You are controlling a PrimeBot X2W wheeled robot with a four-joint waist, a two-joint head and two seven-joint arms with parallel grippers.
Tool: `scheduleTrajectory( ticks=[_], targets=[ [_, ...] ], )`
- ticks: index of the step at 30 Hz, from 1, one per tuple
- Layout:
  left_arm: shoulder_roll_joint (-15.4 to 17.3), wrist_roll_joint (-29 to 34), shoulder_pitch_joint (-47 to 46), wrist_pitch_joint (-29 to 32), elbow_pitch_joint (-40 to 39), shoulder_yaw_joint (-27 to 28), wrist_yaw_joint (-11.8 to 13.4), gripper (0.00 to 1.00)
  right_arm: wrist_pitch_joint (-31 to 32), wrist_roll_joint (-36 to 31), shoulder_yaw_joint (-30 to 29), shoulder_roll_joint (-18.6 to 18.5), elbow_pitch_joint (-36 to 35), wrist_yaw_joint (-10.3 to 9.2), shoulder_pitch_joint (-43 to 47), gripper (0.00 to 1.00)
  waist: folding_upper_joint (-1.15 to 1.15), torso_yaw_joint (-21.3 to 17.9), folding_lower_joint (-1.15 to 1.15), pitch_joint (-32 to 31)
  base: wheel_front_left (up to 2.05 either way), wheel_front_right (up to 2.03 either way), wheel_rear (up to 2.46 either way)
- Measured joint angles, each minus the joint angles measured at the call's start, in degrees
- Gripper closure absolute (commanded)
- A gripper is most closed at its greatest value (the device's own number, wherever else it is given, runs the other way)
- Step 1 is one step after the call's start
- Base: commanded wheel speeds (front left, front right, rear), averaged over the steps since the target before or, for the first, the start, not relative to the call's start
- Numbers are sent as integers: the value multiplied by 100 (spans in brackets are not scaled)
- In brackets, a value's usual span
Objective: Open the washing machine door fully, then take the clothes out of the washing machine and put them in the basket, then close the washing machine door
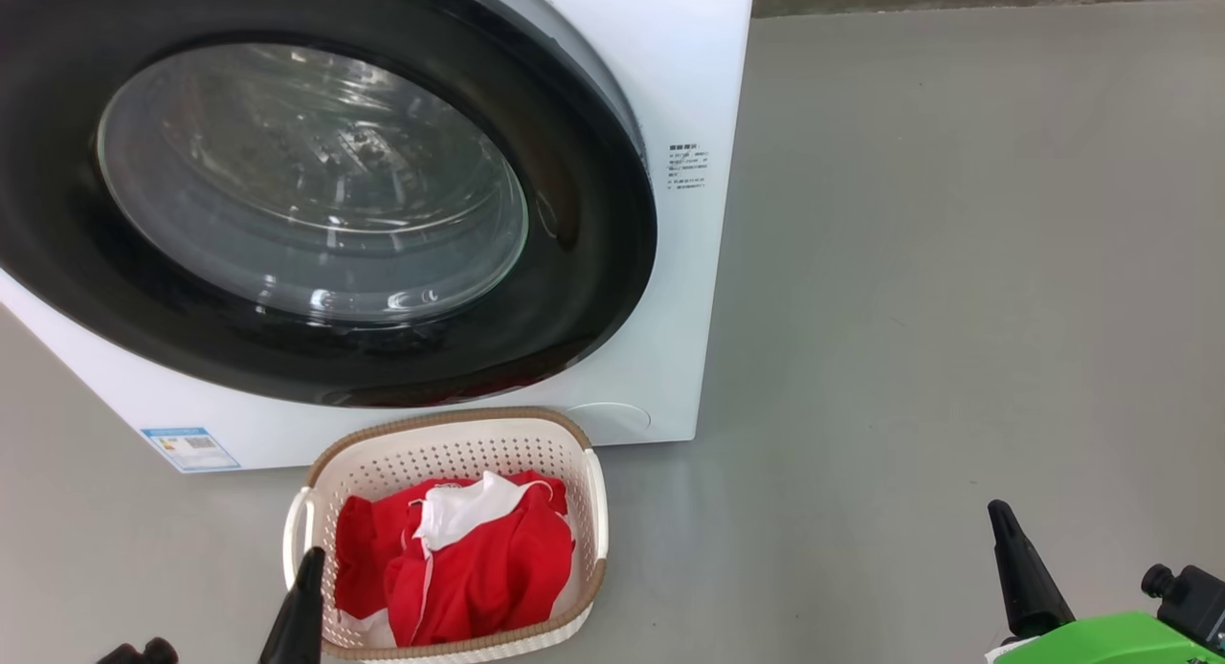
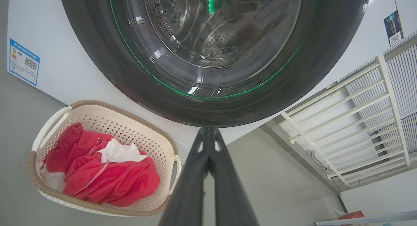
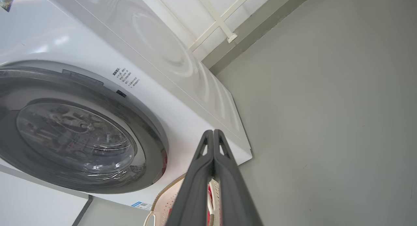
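Upper left of the head view: washing machine door (image 1: pixel 316 181), wide glossy black rim round a bulging clear glass bowl, seated against the smooth white front of the washing machine (image 1: pixel 689 90). Bottom centre, just before the machine: basket (image 1: pixel 450 444), cream perforated plastic with a brown woven-look rim and rounded corners, holding the clothes (image 1: pixel 478 559), crumpled red fabric with a white panel. Lower left: left gripper (image 1: pixel 312 561), dark tapered fingers pressed together, gripping nothing, overlapping the basket's rim. Lower right: right gripper (image 1: pixel 1001 519), likewise closed on nothing, over matte grey floor (image 1: pixel 957 262). Blue sticker (image 1: pixel 189 448) low on the machine's front.
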Motion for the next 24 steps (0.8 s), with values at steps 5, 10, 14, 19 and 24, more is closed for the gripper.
scheduleTrajectory(
  ticks=[5,10,14,19,24],
  targets=[
    [-8,-249,-19,91,21,27,0,100,57,310,-21,-22,16,0,-17,100,0,-7,0,-22,0,0,0],
    [-25,-527,-44,151,49,55,0,100,158,614,-37,-41,26,0,-123,100,0,-15,0,-45,0,0,0],
    [-45,-777,-112,223,68,78,0,100,212,860,-45,-46,29,0,-137,100,0,-21,0,-63,0,0,0],
    [-60,-1038,-132,302,96,112,0,100,292,1148,-60,-52,35,0,-153,100,0,-29,0,-85,0,0,0],
    [-69,-1287,-139,382,121,154,0,100,361,1441,-71,-57,41,0,-261,100,0,-36,0,-107,0,0,0]
  ],
)
